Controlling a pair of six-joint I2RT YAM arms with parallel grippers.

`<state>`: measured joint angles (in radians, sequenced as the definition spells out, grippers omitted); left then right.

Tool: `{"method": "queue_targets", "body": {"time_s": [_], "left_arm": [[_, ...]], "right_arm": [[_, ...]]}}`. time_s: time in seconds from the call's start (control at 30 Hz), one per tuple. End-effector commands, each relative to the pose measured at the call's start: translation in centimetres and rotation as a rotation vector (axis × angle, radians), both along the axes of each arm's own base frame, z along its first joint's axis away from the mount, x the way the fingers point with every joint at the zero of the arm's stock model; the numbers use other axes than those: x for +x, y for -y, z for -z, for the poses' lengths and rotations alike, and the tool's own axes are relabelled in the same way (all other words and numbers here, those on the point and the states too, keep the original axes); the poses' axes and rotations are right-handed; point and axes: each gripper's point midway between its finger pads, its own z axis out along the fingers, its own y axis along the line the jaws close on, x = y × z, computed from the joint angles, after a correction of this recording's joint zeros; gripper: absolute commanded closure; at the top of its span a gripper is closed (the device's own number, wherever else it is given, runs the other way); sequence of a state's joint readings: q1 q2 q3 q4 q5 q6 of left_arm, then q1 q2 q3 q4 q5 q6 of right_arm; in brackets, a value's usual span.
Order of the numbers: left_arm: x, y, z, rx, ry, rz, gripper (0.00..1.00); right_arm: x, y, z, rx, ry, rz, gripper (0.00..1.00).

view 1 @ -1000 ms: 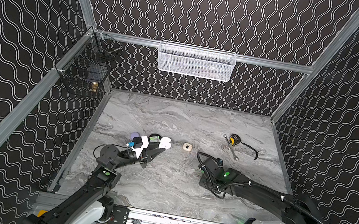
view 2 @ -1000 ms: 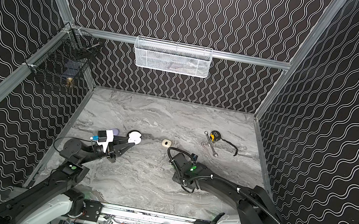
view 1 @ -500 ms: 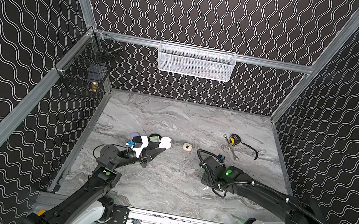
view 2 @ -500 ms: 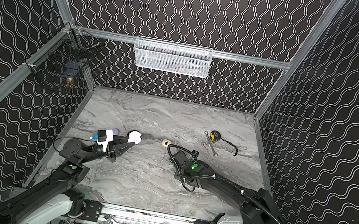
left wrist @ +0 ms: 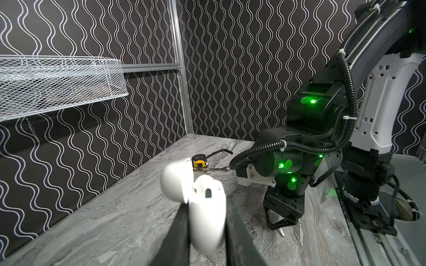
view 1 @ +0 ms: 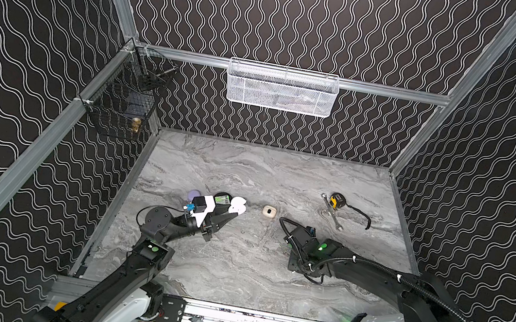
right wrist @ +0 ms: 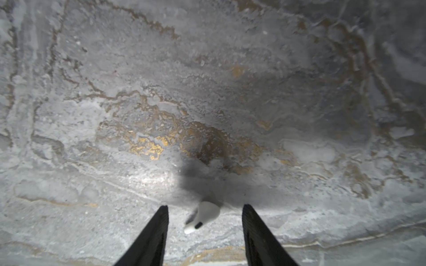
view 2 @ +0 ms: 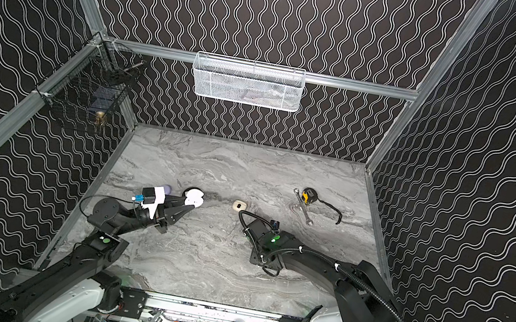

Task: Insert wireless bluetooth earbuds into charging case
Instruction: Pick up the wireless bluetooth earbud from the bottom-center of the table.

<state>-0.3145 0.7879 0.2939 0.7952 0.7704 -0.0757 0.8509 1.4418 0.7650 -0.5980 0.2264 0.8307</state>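
Note:
My left gripper is shut on a white charging case and holds it above the table at the left. The case's lid is flipped open. Both top views show the case at the gripper's tip. My right gripper points straight down at the table near the middle, open. A white earbud lies on the marble between its fingers, touching neither. In the left wrist view the earbud's stem pokes out under the right gripper.
A cream case lies shut between the arms. A lilac case sits behind the left wrist. A tape measure and a wrench lie far right. A white mesh basket and a black wire basket hang on the walls.
My right gripper has opened and its wrist has shifted slightly. The left arm has stayed still with the white case.

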Motion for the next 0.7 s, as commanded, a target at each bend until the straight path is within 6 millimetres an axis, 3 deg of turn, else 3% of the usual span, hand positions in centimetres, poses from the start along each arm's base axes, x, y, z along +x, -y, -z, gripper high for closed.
{"method": "queue_targets", "body": {"time_s": [0.0,0.3,0.47,0.67], "left_arm": [[-0.1,0.0,-0.5,0.002,0.028,-0.001,1.0],[-0.1,0.0,-0.6,0.0,0.027,0.001,1.0],[-0.1,0.0,-0.5,0.002,0.026,0.0,1.0],[0.0,0.0,-0.3,0.001,0.023,0.001,1.0]], "right_arm": [[-0.2,-0.1,0.7,0.022,-0.015,0.054,0.46],[-0.8,0.3,2.0,0.011,-0.054,0.09,0.49],[-0.6,-0.2,1.9,0.018,-0.061,0.086,0.58],[-0.8,-0.5,2.2,0.029,-0.08,0.095,0.63]]}}
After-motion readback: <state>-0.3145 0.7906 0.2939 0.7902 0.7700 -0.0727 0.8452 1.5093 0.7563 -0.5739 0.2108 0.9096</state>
